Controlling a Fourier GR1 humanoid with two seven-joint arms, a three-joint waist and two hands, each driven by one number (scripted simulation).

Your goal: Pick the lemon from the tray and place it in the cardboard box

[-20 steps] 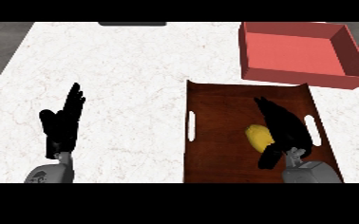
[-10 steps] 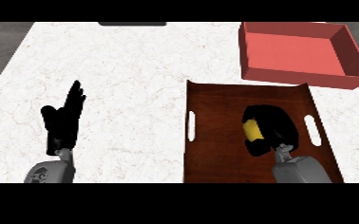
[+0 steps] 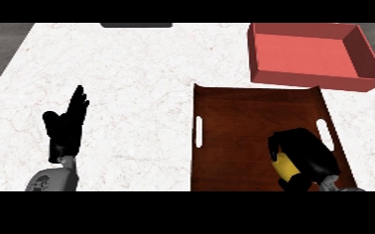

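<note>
lemon (image 3: pixel 284 165) at the tray's (image 3: pixel 242 124) near end, right hand (image 3: pixel 309 152) curled round it; left hand (image 3: pixel 64 129) rests, fingers straight.

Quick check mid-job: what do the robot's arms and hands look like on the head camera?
Both hands are plain black, with slim fingers and a thumb: left hand, right hand. Each joins a rounded grey forearm. The left forearm carries a dark ring-like mark; only a sliver of the right forearm shows. No cables visible.
</note>
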